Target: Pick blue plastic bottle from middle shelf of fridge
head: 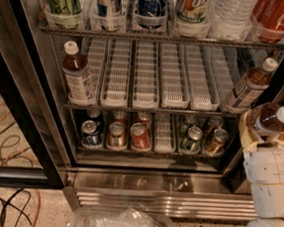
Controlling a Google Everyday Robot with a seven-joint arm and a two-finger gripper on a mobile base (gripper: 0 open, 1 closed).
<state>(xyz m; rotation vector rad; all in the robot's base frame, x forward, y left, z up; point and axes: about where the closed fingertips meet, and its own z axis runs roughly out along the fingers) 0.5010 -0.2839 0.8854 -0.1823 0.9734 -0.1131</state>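
Note:
My gripper [262, 130] is at the right, outside the fridge [164, 199] and in front of its black door frame. It is shut on the blue plastic bottle [275, 117], which has a white cap, dark brown drink and a pale label. The bottle is tilted, with its cap pointing up and to the right. The beige fingers [246, 130] wrap its lower body, and my white arm [269, 186] rises from the bottom right corner. The middle shelf [152, 109], a wire rack with white perforated lane trays, lies to the left of the gripper.
Two similar bottles stand on the middle shelf, one at the left end [78, 75] and one at the right end [249, 85]. Short cans [140, 135] fill the rack below. Tall drinks and a red cola bottle [275, 12] stand above. A clear plastic bin [117, 223] and floor cables [5, 138] lie below.

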